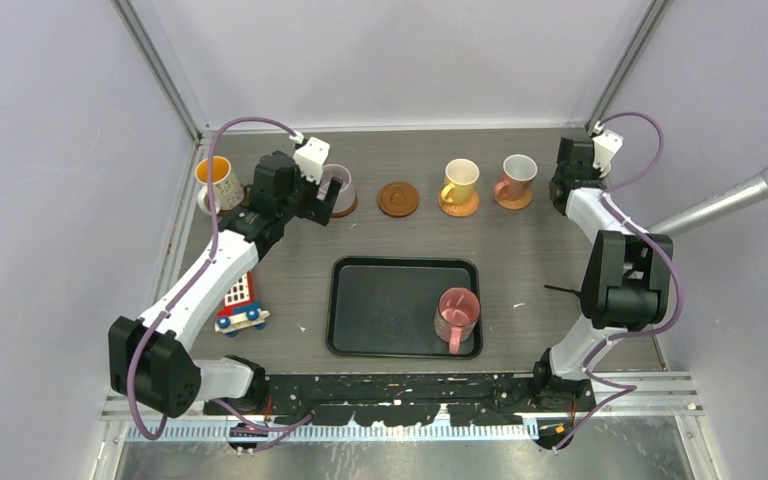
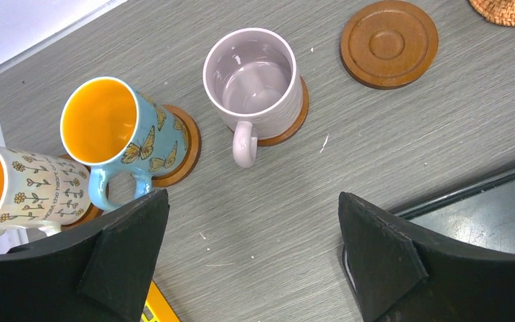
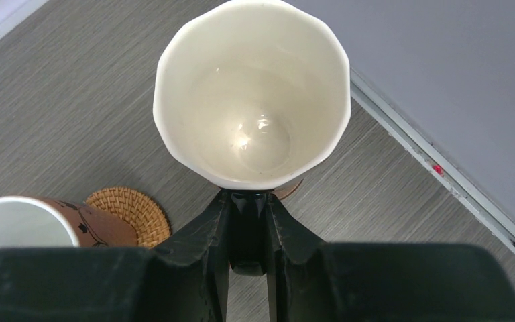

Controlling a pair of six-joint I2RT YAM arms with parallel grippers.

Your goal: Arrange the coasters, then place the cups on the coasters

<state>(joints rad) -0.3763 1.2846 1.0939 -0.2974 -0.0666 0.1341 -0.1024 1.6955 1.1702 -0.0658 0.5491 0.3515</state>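
In the right wrist view my right gripper is shut on the dark handle of a cream cup. A sliver of brown coaster shows under the cup; I cannot tell if they touch. My left gripper hangs open over bare table, just short of the lilac cup on its coaster. The blue butterfly cup and the white flowered cup stand on coasters to its left. One ringed coaster lies bare. The yellow cup and a brown cup stand on coasters. A pink cup lies in the tray.
The black tray sits at the centre front. A toy block lies by the left arm. A microphone pokes in from the right. Walls close the table at the back and on both sides.
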